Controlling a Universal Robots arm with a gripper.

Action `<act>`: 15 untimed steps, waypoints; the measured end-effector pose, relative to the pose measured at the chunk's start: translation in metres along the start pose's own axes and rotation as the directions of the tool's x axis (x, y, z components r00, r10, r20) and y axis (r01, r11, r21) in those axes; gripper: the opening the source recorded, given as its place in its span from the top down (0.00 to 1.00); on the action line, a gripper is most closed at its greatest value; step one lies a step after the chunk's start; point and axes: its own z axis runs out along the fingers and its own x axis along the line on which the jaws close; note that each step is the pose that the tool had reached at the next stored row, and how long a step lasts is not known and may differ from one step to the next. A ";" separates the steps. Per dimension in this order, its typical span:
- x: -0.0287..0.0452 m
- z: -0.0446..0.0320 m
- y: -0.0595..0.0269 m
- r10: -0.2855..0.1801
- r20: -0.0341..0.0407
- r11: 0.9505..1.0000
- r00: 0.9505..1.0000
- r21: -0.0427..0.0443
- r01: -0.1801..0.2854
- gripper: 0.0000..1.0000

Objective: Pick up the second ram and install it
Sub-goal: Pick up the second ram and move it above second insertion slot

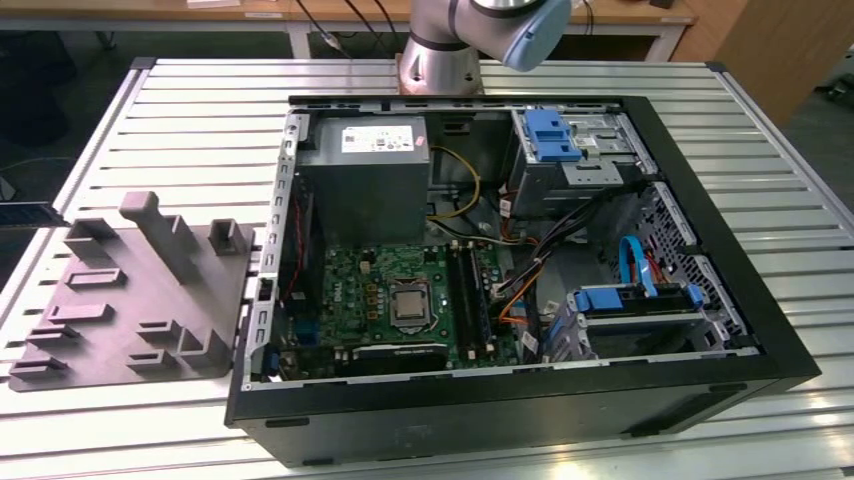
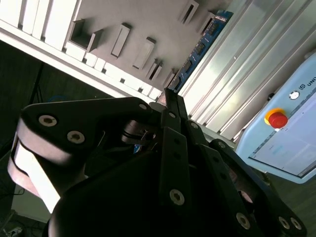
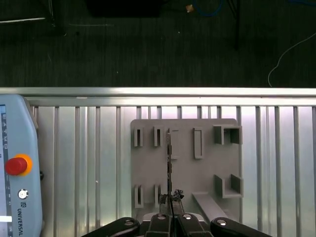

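Pick-up looks done: the gripper (image 2: 168,98) is clenched on one end of the second ram (image 2: 200,47), held clear above the grey slotted holder (image 3: 207,168). Installing, I judge, calls for squaring the strip over a free slot of the green motherboard (image 1: 367,290), in the computer case (image 1: 534,400) beside that holder. Edge-on in the first wrist view, the ram hides its label, and which slot is free is hard to make out.

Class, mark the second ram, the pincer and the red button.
second ram (image 2: 200,49), second wrist view, on its blue board face.
pincer (image 3: 170,201), first wrist view, midway between its fingertips.
red button (image 3: 15,165), first wrist view, on its round cap.
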 end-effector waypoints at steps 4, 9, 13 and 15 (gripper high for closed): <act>-0.0001 0.0001 -0.0041 0.000 0.000 1.000 1.000 0.000 0.000 0.89; -0.0002 -0.0001 -0.0131 0.000 0.000 1.000 1.000 0.000 0.000 0.89; -0.0005 -0.0004 -0.0228 0.000 0.000 1.000 1.000 0.000 0.000 0.89; -0.0006 -0.0005 -0.0286 0.000 0.000 1.000 1.000 0.000 0.000 0.89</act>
